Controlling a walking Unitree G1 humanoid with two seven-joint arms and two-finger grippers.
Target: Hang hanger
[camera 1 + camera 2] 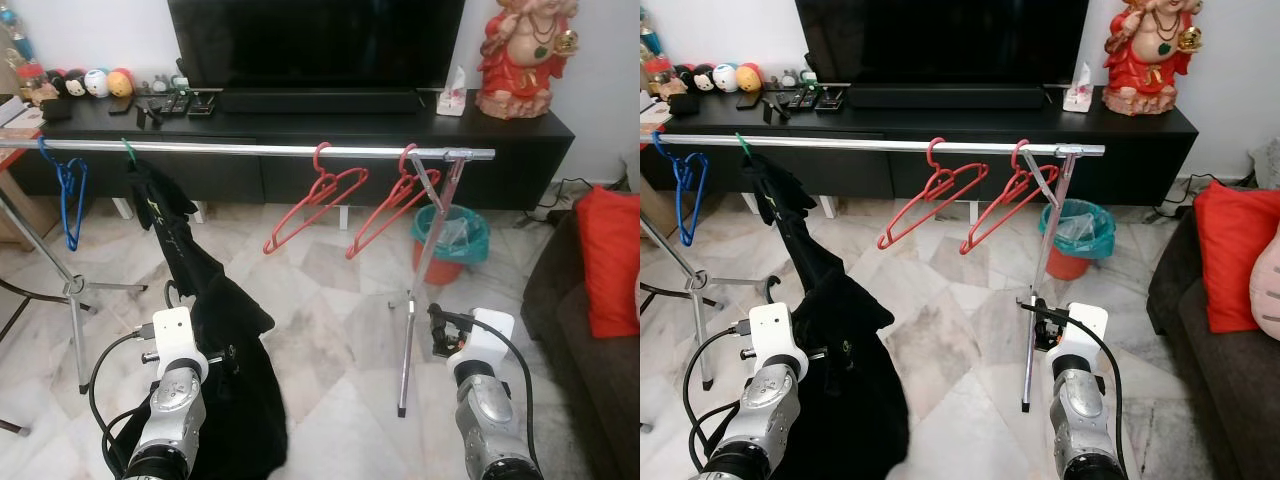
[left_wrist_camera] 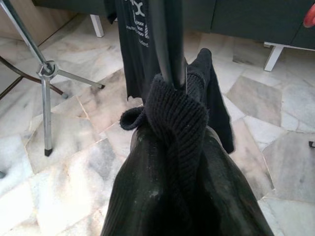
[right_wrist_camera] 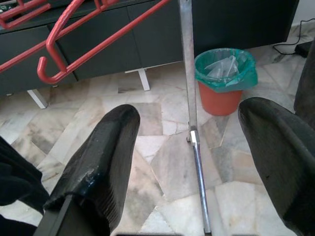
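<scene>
Hanger (image 1: 128,148), green, upper left on rail (image 1: 260,149), carrying black garment (image 1: 215,330). Left gripper (image 2: 170,64) clamped on that cloth; right gripper (image 3: 189,147) spread, empty. Could yank hanger off if pulled.

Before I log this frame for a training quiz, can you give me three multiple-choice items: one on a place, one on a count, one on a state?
1. Where does the teal-lined orange bin stand?
A. beside the rail stand's upright
B. on the black TV cabinet
C. on the sofa

2. How many red plastic hangers hang on the silver rail?
A. one
B. two
C. four

3. The right pincer is
A. shut on a hanger
B. open
C. holding cloth

A: it is on the floor by the pole.
B: two are visible.
B: its fingers are spread.
</scene>
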